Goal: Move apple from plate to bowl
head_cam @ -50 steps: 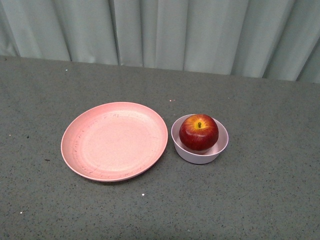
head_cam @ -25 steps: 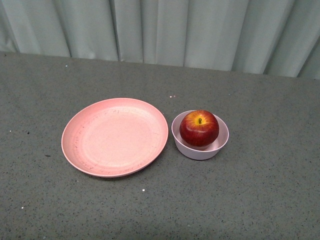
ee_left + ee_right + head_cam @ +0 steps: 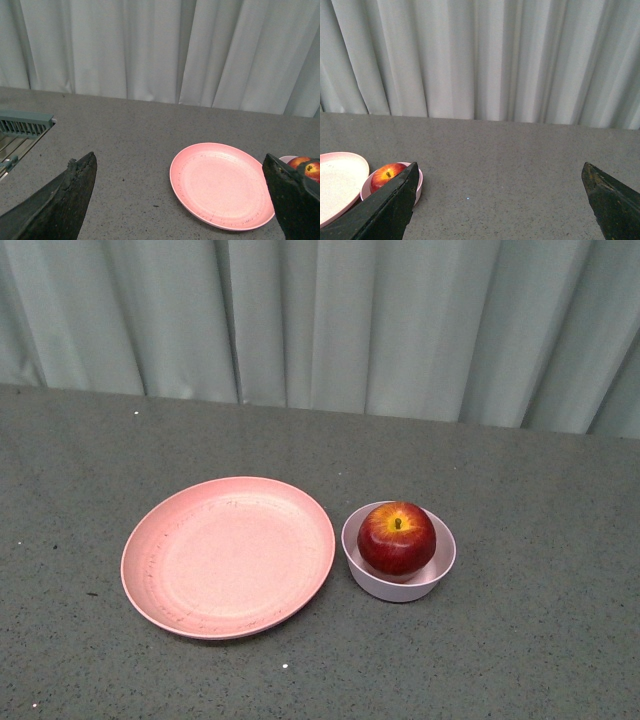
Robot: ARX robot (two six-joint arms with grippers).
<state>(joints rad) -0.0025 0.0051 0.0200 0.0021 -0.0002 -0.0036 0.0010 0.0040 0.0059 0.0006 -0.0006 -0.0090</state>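
The dark-red apple (image 3: 397, 537) sits in the small pale bowl (image 3: 430, 580), right of the empty salmon-pink plate (image 3: 228, 556) on the grey table. Neither arm shows in the front view. My left gripper (image 3: 180, 172) is open and empty, raised above the table, with the plate (image 3: 220, 184) between its fingers (image 3: 75, 192) and the apple (image 3: 306, 166) peeking past one finger. My right gripper (image 3: 499, 177) is open and empty over bare table; the apple (image 3: 387, 175), the bowl (image 3: 418, 184) and the plate's edge (image 3: 337, 182) lie beside one finger (image 3: 390, 205).
A pale grey-green curtain (image 3: 320, 320) hangs along the table's far edge. A grey-green slatted rack (image 3: 22, 127) lies at the table's side in the left wrist view. The tabletop (image 3: 540, 540) is grey and speckled.
The front camera's view has shifted: the plate, bowl and apple now sit lower in the picture than half a second ago. The apple stays in the bowl.
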